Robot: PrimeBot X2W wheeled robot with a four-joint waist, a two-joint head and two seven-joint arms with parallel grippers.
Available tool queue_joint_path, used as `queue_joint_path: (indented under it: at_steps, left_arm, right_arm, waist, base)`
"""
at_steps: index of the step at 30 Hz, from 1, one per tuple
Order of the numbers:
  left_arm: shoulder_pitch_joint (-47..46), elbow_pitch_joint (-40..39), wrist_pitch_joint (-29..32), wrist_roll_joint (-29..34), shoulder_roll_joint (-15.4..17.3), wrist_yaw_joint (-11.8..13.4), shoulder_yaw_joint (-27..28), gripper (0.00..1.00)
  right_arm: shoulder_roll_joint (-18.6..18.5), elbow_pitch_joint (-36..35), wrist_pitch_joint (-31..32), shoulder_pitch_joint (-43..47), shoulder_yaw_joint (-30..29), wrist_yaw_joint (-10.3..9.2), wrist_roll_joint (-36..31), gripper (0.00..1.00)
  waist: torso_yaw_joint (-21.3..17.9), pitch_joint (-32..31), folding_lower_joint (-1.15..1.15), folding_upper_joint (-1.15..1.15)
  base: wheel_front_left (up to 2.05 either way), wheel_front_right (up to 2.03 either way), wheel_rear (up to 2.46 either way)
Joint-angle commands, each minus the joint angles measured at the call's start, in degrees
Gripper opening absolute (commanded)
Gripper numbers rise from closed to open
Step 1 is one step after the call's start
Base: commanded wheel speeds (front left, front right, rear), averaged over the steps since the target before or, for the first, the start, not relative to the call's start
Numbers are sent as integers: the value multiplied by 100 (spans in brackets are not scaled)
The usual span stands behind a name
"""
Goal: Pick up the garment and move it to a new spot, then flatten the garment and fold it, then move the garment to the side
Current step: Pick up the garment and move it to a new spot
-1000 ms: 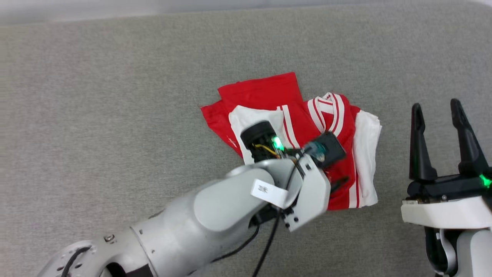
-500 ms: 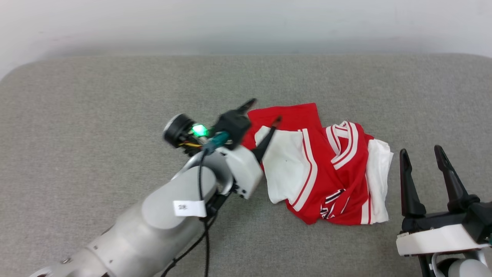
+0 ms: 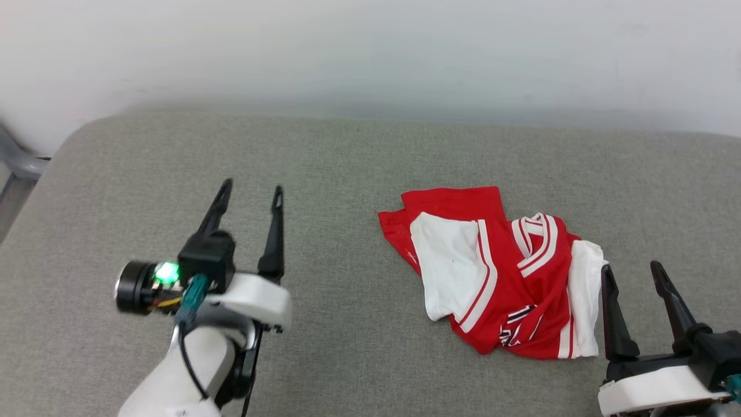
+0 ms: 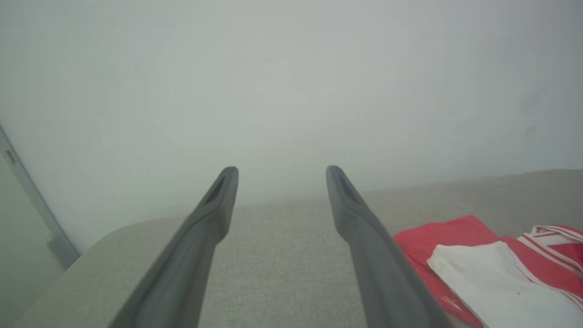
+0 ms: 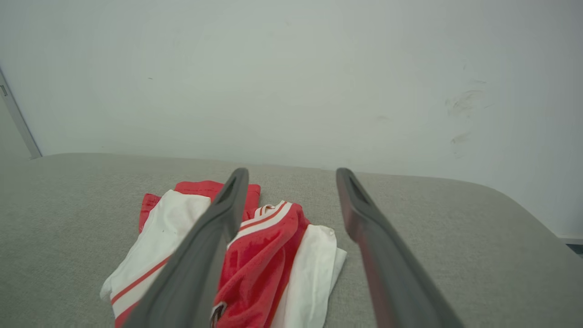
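Red and white, one garment (image 3: 492, 272) is lying crumpled on the grey fabric surface (image 3: 347, 174), right of centre. My two sets of jaws are both gaping wide and holding nothing: left jaws well apart from it, right jaws just beside its white sleeve.

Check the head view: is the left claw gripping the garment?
No, the left claw stands open over the grey cushion, apart from the garment lying crumpled to its right.

Head overhead, wrists low; common garment (image 3: 502, 281)
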Motion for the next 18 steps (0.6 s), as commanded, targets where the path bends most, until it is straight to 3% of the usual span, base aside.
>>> queue_joint_path:
  at_steps: [1,8,18]
  left_arm:
    - [243,-117,-13,110,18,47,168,100]
    - [1488,-738,-14,756,-246,26,1177,100]
    - [2582,-974,-15,1591,-793,-427,2076,100]
  right_arm:
    - [13,18,-14,70,5,-4,-20,100]
    - [12,108,-14,217,24,-4,4,100]
    - [13,205,-14,331,110,-4,28,100]
  waist:
    - [49,-74,1,0]
    - [90,-288,1,0]
    - [25,-468,1,0]
  base:
    - [0,0,0]
    - [0,0,0]
    - [0,0,0]
